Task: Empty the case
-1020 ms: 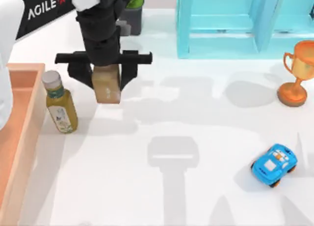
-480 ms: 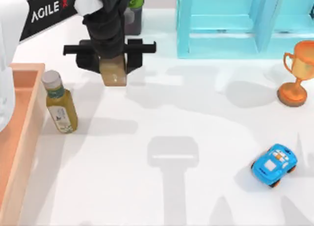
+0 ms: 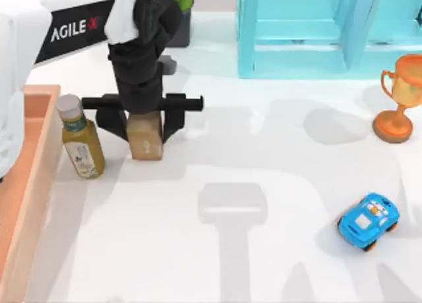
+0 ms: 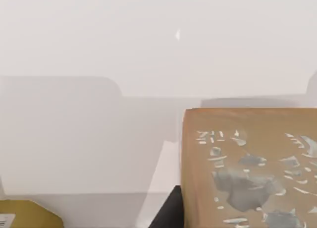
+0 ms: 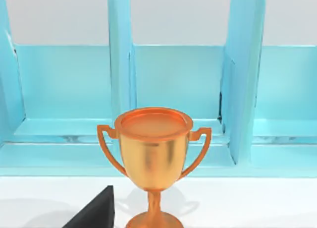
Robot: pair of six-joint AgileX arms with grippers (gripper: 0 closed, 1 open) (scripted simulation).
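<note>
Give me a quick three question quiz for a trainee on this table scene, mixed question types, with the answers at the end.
1. True or false: the brown block sits between the fingers of the left gripper.
2. Multiple choice: what stands right beside the case, outside its wall? A) the gold trophy B) the olive oil bottle C) the blue toy car
3. Fill in: the trophy stands in front of the turquoise ______.

Key:
1. True; the block is between the fingers, out on the white table.
2. B
3. Shelf unit, as the right wrist view shows.
</note>
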